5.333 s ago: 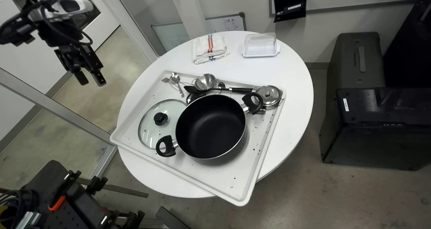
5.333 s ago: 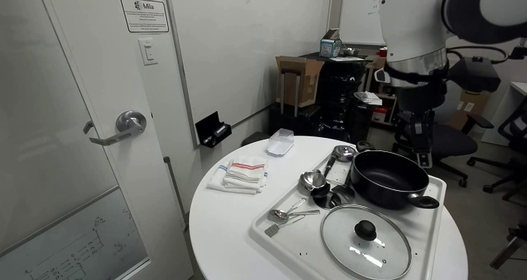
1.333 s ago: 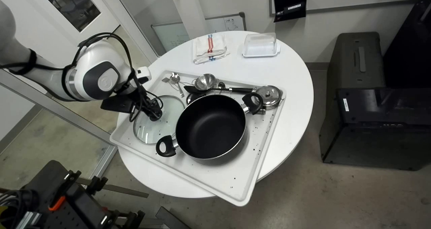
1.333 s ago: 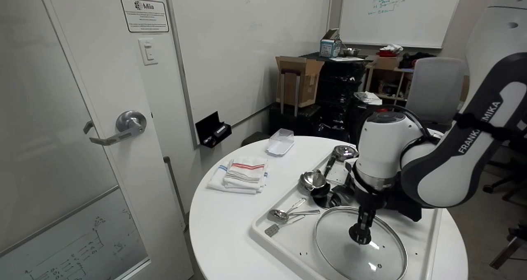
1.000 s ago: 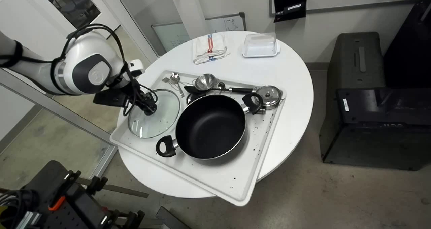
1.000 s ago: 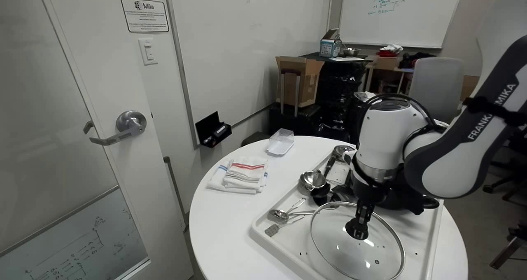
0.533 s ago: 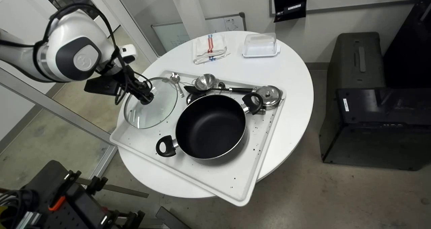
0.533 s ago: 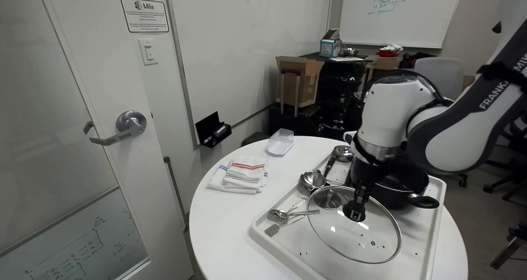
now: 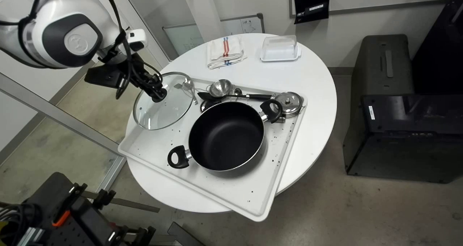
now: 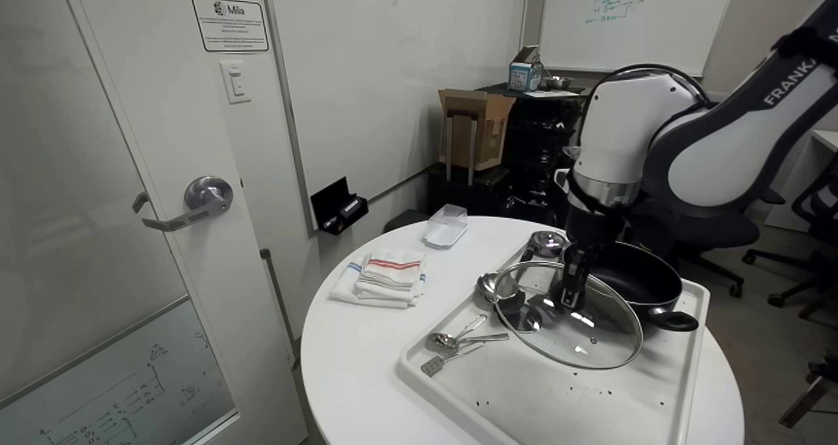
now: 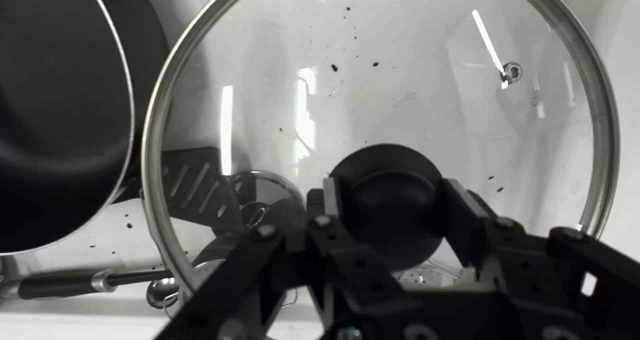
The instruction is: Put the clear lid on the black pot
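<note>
My gripper (image 11: 390, 200) is shut on the black knob of the clear lid (image 11: 400, 95), one finger pad on each side of it. In both exterior views the lid (image 9: 169, 112) hangs above the tray, apart from its surface. It overlaps the small utensils in an exterior view (image 10: 589, 347). The black pot (image 9: 227, 135) stands uncovered on the tray beside the raised lid, its dark inside showing and a loop handle on either side. At the left of the wrist view part of the pot (image 11: 55, 105) appears, just beyond the lid's metal rim.
A white tray (image 9: 217, 200) on the round table (image 9: 311, 76) carries the pot. Behind the pot lie a metal strainer (image 9: 220, 88), a black-handled utensil (image 9: 258, 96) and a small metal lidded pot (image 9: 288, 103). Folded towels (image 9: 226, 50) and a clear-topped box (image 9: 280, 50) sit farther back.
Earlier the lid lay on the tray with my gripper away from it. The gripper has since come down, shut on the knob and lifted the lid, still rising over the last second.
</note>
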`<action>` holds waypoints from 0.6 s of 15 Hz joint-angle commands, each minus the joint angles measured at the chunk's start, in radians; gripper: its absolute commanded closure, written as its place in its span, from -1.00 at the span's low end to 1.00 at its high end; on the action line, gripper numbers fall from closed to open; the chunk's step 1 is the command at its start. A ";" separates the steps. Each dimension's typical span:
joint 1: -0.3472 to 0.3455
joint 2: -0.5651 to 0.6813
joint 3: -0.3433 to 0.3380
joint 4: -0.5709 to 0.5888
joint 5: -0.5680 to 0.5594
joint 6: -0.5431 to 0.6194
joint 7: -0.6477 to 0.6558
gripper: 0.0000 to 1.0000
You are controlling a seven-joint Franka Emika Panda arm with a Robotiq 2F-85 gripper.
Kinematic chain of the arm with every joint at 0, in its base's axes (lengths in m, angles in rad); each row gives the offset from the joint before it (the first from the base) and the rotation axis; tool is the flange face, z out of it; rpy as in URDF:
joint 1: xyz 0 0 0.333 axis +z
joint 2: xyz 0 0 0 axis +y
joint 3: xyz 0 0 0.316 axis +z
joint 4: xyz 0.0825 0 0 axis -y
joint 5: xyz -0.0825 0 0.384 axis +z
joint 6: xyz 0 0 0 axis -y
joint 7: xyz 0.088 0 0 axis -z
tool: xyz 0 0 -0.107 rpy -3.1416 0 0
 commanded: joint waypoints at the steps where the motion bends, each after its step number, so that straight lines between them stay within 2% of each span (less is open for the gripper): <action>1: -0.015 -0.070 -0.026 -0.010 0.023 -0.061 0.006 0.49; 9: -0.077 -0.074 -0.088 0.020 0.028 -0.099 0.013 0.49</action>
